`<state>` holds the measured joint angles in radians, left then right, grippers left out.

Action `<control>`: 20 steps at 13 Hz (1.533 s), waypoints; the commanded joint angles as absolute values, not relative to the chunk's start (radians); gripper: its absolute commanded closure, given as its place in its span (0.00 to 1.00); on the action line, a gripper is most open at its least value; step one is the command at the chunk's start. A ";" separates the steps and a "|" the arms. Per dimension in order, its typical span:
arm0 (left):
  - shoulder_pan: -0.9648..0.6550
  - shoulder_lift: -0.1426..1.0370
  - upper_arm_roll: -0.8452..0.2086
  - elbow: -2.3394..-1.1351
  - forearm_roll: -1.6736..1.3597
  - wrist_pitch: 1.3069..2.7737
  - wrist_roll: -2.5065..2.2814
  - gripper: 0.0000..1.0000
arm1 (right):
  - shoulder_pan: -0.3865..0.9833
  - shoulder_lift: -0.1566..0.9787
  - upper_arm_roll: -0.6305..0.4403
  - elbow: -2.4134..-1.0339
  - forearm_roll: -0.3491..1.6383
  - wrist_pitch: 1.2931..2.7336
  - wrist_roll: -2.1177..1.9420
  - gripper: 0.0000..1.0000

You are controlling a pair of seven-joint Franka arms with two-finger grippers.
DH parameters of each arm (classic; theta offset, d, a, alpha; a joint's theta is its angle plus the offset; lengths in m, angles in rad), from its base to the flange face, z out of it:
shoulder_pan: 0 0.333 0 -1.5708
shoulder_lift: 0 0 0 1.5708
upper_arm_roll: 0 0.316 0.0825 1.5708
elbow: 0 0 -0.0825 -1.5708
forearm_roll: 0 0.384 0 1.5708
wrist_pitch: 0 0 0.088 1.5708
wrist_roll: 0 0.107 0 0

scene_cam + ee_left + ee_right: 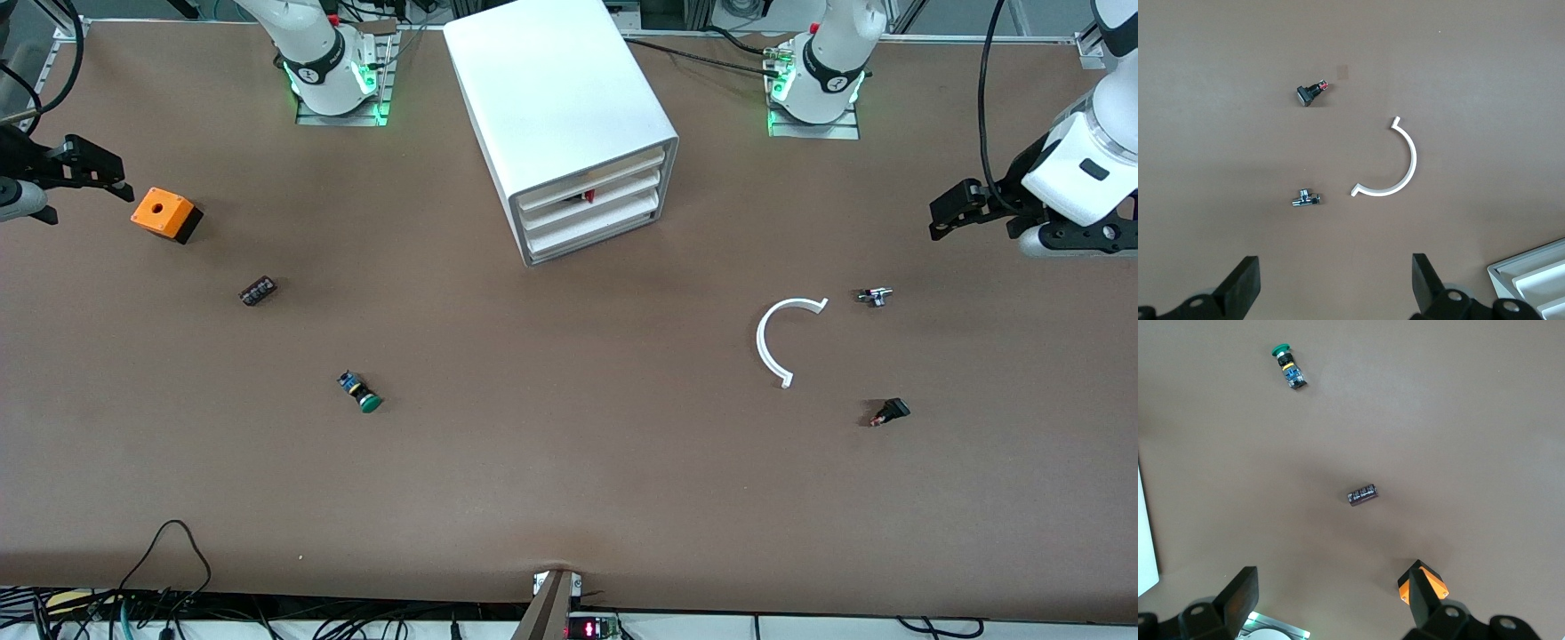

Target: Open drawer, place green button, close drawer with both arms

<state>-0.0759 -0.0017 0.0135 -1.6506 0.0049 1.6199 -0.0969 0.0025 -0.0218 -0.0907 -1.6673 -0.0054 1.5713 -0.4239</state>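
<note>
The white cabinet (569, 124) stands at the upper middle of the front view, its three drawers facing the camera; the drawer (594, 235), lowest of the stack, is pushed in flush with the two above it. The button (359, 392) lies on its side on the brown table (569, 498) in the lower left-centre of the frame, green cap pointing toward the camera, well apart from the cabinet. Farther up that side sit a small dark block (257, 291) and an orange box (165, 214) (a round hole shows in its top). The right gripper (84, 169) hangs at the frame's left edge just beside the orange box, jaws apart and holding nothing. The left gripper (960, 209) hangs at the right edge, jaws likewise apart and empty, above a white curved strip (772, 342), a small metal part (874, 296) and a small black part (891, 412).
</note>
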 commanded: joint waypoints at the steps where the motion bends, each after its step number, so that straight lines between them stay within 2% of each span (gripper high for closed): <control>1: -0.072 0.008 0.017 -1.631 0.012 1.623 -0.089 0.00 | -0.002 -0.018 -0.081 -1.654 -0.005 1.571 -0.411 0.00; 5: -0.072 0.008 0.015 -1.632 0.020 1.637 -0.091 0.00 | -0.002 -0.017 -0.081 -1.652 -0.005 1.572 -0.411 0.00; 9: -0.078 0.008 0.006 -1.632 0.009 1.596 -0.094 0.00 | -0.002 -0.002 -0.078 -1.652 -0.006 1.643 -0.411 0.00; 13: -0.086 0.009 0.005 -1.631 0.011 1.578 -0.097 0.00 | 0.003 0.070 -0.077 -1.652 -0.005 1.700 -0.410 0.00; 20: -0.109 0.040 -0.037 -1.631 -0.086 1.418 -0.028 0.00 | 0.104 0.184 -0.080 -1.617 -0.006 1.695 -0.407 0.00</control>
<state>-0.0974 0.0124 -0.0256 -1.6512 -0.0618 1.4663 -0.0729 0.0843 0.1606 -0.0750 -1.6642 -0.0047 1.7090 -0.4205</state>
